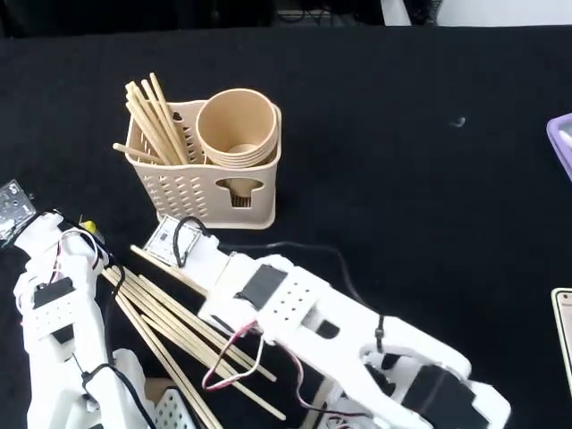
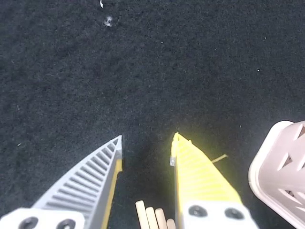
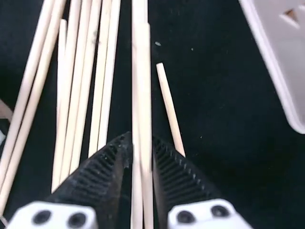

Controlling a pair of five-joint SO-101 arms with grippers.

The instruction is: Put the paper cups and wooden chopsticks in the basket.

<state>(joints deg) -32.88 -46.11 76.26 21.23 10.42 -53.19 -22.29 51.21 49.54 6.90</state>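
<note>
Right gripper (image 3: pixel 141 148) first: I've got it clamped on two pale wooden chopsticks (image 3: pixel 142 86) from the loose spread on the black cloth table (image 3: pixel 214 95). My left gripper (image 2: pixel 147 139) hangs with its jaws wide apart over bare cloth. The beige perforated plastic basket (image 1: pixel 210 192) holds a stack of tan paper cups (image 1: pixel 237 125) and a bundle of sticks (image 1: pixel 152 116).

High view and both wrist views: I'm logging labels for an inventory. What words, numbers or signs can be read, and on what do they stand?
No text can be read.
Small white square board on an arm: its marks are too small to read.
Beige plastic basket, tan paper cups, wooden chopsticks: no print shows.
</note>
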